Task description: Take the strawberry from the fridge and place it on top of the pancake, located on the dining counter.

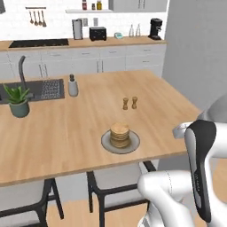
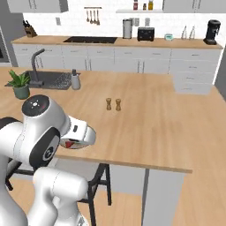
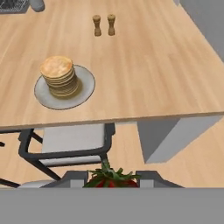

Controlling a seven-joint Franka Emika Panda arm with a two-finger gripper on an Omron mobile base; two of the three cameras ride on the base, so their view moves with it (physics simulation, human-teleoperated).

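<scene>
The pincer [image 3: 111,180] grips the strawberry [image 3: 109,178] (green top showing) off the tabletop [image 3: 144,65] edge, short of the pancake [image 3: 59,74]; best carry it level over the stack before lowering.

this is a home kitchen. behind the dining counter [image 1: 88,119] with its built-in sink [image 1: 42,90] stands a white-cabinet counter [image 1: 88,62] with stovetop [image 1: 39,43], toaster [image 1: 98,33] and coffee machine [image 1: 155,29] (utensils [image 1: 37,17] hang above it).
</scene>
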